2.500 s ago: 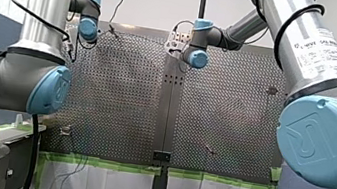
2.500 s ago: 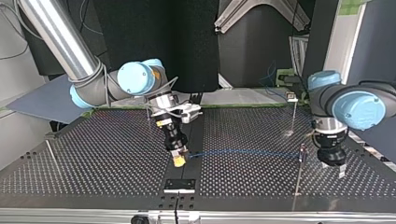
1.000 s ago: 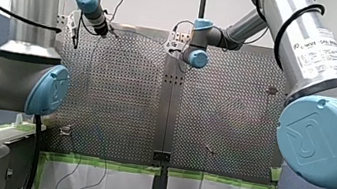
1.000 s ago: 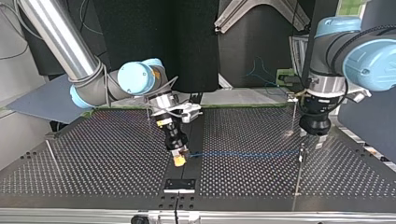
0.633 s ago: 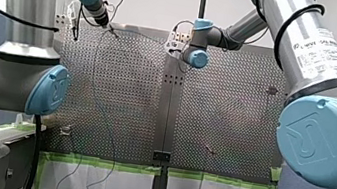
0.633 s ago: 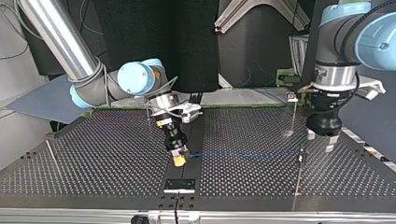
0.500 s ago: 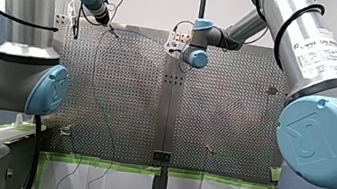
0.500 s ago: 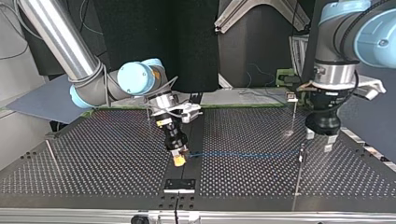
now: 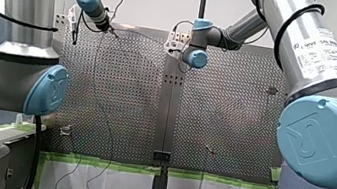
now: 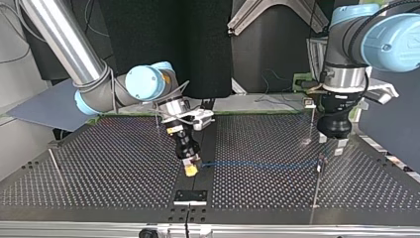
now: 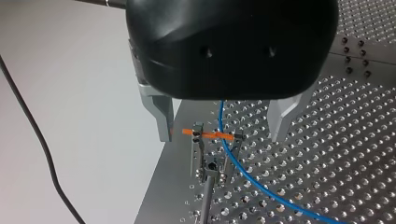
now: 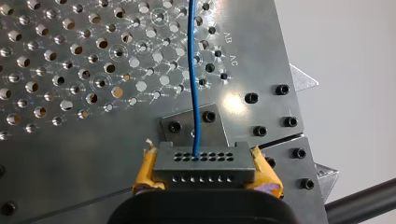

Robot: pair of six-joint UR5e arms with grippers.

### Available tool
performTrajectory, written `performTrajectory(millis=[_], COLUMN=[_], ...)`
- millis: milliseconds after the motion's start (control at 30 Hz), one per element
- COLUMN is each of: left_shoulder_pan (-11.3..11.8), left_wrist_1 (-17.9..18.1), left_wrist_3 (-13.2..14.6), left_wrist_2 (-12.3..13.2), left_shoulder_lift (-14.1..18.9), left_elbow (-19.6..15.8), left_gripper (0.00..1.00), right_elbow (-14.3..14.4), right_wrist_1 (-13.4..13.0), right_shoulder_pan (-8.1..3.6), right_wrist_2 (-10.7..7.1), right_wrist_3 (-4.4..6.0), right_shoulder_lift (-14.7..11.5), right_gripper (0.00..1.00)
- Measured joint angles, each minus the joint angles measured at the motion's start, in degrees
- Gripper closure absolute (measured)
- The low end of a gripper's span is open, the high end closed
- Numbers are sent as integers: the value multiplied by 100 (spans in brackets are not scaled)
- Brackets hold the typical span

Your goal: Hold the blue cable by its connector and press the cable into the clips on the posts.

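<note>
My right tool (image 12: 205, 173), yellow pads clamped on the connector (image 12: 204, 161), holds the blue cable (image 12: 196, 93) straight across the tabletop (image 11: 327, 140); its far stretch crosses the clip (image 11: 212, 137) on 1 post (image 11: 207, 196), between the 2 spread fingers of my left tool (image 11: 219, 121).

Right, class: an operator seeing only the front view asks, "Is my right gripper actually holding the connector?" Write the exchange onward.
Observer: Yes; in the right wrist view the right gripper is shut on the grey connector.
Operator: And my left gripper?
Observer: The left gripper is open, the post's clip ahead of it.
Operator: Is the cable clipped?
Observer: The blue cable passes between the clip's prongs; seated or not, I cannot tell.
</note>
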Motion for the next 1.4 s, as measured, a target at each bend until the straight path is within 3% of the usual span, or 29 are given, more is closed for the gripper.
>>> performTrajectory(millis=[1400], left_shoulder_pan=[-53], left_wrist_1=[76], left_wrist_3=[80], left_wrist_2=[-108], left_shoulder_lift=[-5], left_elbow=[-67], left_gripper=[0], right_elbow=[1], right_wrist_1=[20], right_shoulder_pan=[-18], right_wrist_2=[-10], right_wrist_3=[46], right_shoulder_lift=[4], right_gripper=[100])
